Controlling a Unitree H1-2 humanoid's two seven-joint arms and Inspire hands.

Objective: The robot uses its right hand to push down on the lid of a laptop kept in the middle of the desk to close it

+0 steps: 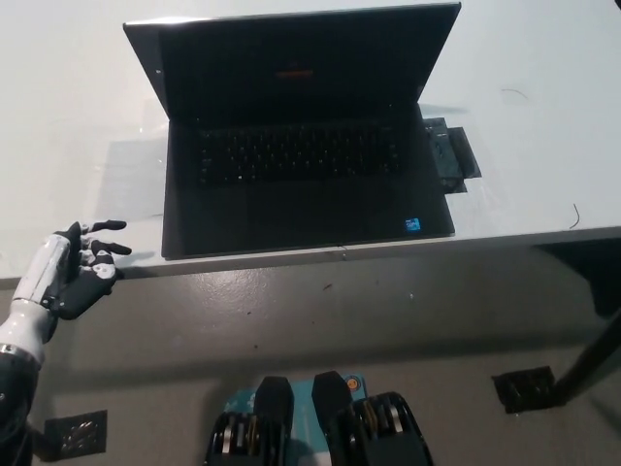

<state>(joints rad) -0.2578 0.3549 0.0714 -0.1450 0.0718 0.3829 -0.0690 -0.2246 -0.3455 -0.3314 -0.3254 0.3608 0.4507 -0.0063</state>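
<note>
One open laptop (301, 146), left hand (78, 272) beside

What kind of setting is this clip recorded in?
Probably a lab or office workspace: an open laptop sits on a plain white desk over a bare grey floor. The left hand rests open by the desk's edge.

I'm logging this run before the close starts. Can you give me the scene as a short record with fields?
laptop: open, lid raised, screen dark, on the desk near its front edge
sticker: on the palm rest, right front corner
black object: flat on the desk, against the laptop's right side
left hand: open, holds nothing, at the desk's front edge left of the laptop
right hand: not in view
task state: lid not yet pushed
</note>
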